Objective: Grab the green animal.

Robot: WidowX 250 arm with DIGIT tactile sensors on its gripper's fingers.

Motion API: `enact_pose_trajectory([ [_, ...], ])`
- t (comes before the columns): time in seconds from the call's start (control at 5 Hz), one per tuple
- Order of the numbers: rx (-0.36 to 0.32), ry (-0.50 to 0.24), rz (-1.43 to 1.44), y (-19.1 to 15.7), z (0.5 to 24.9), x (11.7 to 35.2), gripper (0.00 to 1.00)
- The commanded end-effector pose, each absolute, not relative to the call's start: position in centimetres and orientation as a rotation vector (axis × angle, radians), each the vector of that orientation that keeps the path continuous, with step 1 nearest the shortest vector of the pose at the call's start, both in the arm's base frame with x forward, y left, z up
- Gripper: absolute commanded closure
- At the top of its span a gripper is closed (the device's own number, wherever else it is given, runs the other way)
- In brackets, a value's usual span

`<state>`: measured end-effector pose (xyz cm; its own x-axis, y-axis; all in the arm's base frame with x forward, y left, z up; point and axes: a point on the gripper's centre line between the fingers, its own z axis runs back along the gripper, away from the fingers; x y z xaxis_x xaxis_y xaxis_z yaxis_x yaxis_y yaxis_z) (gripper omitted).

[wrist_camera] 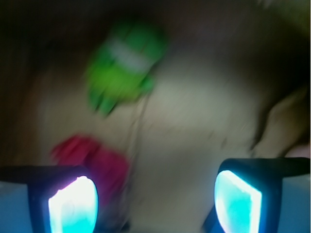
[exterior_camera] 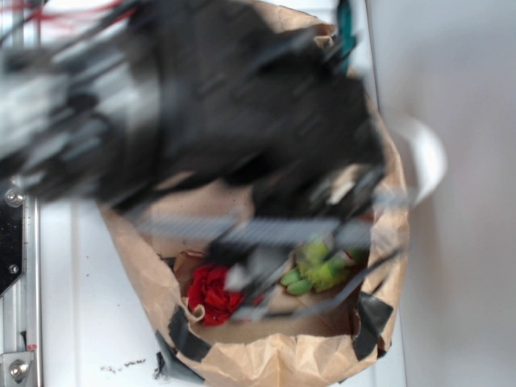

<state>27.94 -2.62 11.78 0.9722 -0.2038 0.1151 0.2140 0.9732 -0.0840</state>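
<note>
The green animal point(exterior_camera: 318, 270) is a lime-green plush lying on the floor of a brown paper bag point(exterior_camera: 274, 355); the blurred black arm crosses above it. In the wrist view the green animal point(wrist_camera: 124, 65) lies at the upper left, well beyond the fingers. My gripper point(wrist_camera: 155, 199) is open. Its two glowing pads point(wrist_camera: 73, 206) stand wide apart at the bottom edge, with only the bag floor between them.
A red fabric flower point(exterior_camera: 211, 294) lies left of the green animal in the bag and shows just beyond the left pad as a red flower point(wrist_camera: 97, 158). Black tape patches point(exterior_camera: 372, 322) sit on the bag rim. A white surface surrounds the bag.
</note>
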Motion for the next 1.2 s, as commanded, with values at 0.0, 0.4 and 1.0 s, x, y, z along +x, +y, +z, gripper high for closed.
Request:
enact_pose_trajectory([
  [0.0, -0.153, -0.114, -0.077, -5.8, 15.0, 27.9, 0.0],
  [0.4, -0.111, -0.15, 0.03, -7.3, 14.3, 28.8, 0.0],
  [1.0, -0.232, -0.216, 0.019, -3.6, 13.1, 26.5, 0.0],
])
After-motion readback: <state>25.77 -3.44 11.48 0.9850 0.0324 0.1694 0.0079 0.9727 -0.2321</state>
